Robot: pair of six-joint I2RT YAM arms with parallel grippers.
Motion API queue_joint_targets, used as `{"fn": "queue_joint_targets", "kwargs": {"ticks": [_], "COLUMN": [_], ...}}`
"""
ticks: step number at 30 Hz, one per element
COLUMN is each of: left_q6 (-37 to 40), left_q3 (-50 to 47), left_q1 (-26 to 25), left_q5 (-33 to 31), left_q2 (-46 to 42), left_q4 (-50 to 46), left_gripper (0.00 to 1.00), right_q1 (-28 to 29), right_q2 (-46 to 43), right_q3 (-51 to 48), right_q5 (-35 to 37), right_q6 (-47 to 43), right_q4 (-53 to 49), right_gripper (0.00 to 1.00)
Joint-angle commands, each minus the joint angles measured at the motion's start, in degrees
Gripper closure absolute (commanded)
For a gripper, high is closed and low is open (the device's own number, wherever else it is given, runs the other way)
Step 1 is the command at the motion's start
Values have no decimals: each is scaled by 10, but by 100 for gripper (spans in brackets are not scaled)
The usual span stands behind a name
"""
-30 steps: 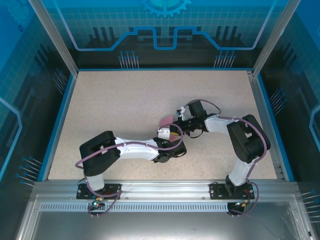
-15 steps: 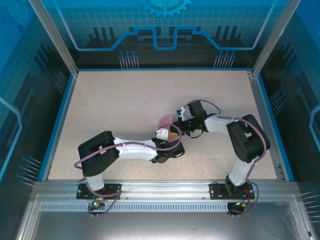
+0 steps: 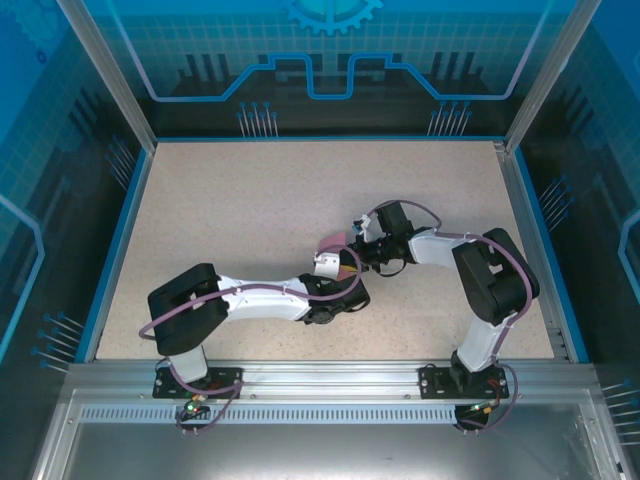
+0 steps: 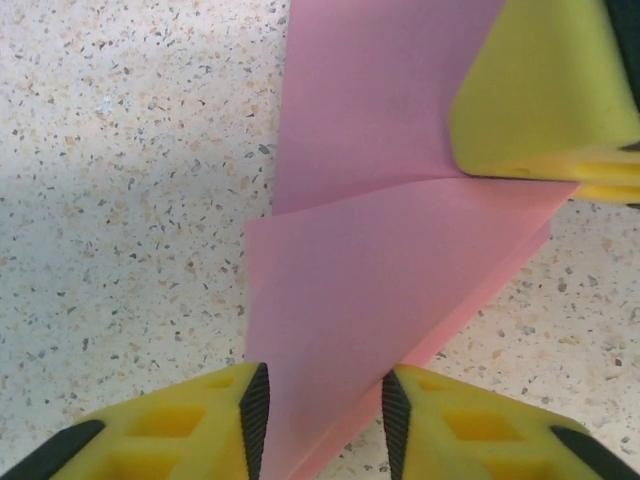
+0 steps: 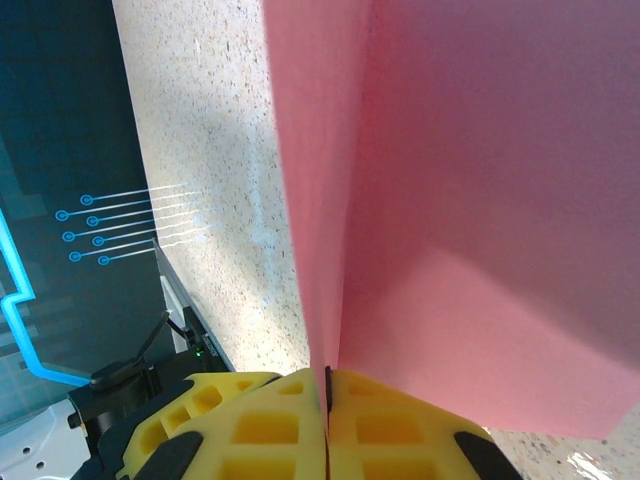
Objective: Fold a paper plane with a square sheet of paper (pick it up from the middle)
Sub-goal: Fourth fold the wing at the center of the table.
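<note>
Tabletop [image 3: 250, 200] — beige, finely speckled, flat. Blue edging [image 3: 120, 250] borders it at 9, 12 and 3 o'clock. Aluminium posts [image 3: 105, 70] rise slanting from the far corners, at 11 and 1 o'clock. Back panel [image 3: 330, 60] is blue with circuit lines, with a gear emblem [image 3: 333, 12] at 12 o'clock. Aluminium rail [image 3: 330, 378] at 6 o'clock — grey metal sheet [image 3: 320, 450] just below it.

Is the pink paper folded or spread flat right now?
Folded. The square sheet of paper shows a triangular flap lying over another layer, with a crease between them.
</note>
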Motion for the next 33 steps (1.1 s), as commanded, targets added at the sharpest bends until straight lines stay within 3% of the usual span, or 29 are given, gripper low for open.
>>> {"fn": "queue_joint_targets", "kwargs": {"ticks": [1, 8, 20, 25, 33], "left_q6": [-4, -21, -19, 6, 64], "left_q3": [-2, -6, -18, -36, -94], "left_q1": [3, 4, 8, 18, 51], "left_q5": [1, -2, 16, 34, 126], "left_q2": [-8, 0, -1, -21, -67], "left_q4": [-8, -24, -7, 32, 145], "left_gripper": [67, 69, 84, 87, 90], "right_q1": [-6, -6, -5, -7, -43], "right_q2": [12, 10, 4, -12, -79], "right_q3": [15, 17, 19, 22, 9], "right_q5": [-12, -12, -11, -1, 24], "right_q6": [-8, -8, -7, -16, -43], "right_q4": [-15, -17, -20, -38, -84], "right_gripper": [94, 94, 91, 85, 64]}}
